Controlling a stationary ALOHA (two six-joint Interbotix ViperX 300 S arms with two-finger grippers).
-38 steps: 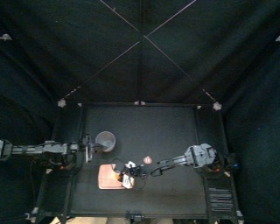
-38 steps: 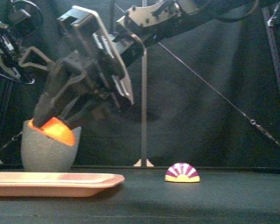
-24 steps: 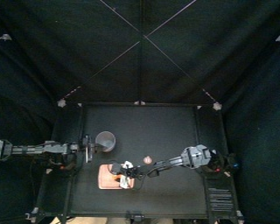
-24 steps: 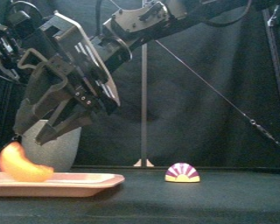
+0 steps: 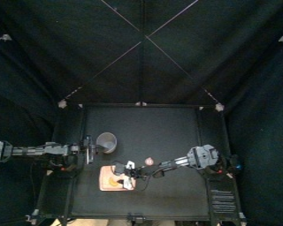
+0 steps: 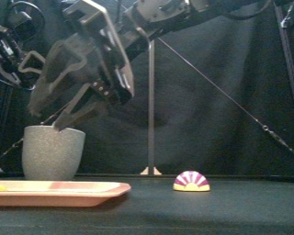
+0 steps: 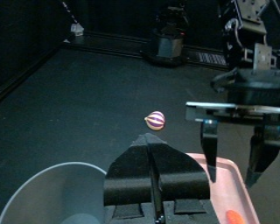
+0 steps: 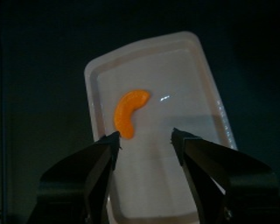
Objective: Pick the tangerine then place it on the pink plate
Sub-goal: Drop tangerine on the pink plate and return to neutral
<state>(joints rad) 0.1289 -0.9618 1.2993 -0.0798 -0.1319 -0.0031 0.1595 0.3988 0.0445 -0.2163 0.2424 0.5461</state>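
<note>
- Black desk [image 5: 168, 194] inside black curtains; the pink plate [image 6: 63, 190] lies flat at its near left.
- On the plate rests the tangerine [image 8: 129, 115], an orange curved segment lying toward one end, touching the plate's floor and clear of its rim.
- Above the plate hangs the right gripper [image 8: 143, 136], its arm reaching in from the right; its fingers are spread wide and hold nothing, and the tangerine lies apart from both tips.
- Right of the plate, apart from it, a small dome-shaped toy with pink and white stripes [image 6: 191, 181] sits on the desk.
- Farther back on the left, a grey speckled cup [image 6: 54, 152] stands upright behind the plate.
- Just left of the cup the left gripper [image 7: 154, 144] rests, fingers pressed together on nothing.
- Behind everything hangs the black back curtain [image 5: 144, 53].
</note>
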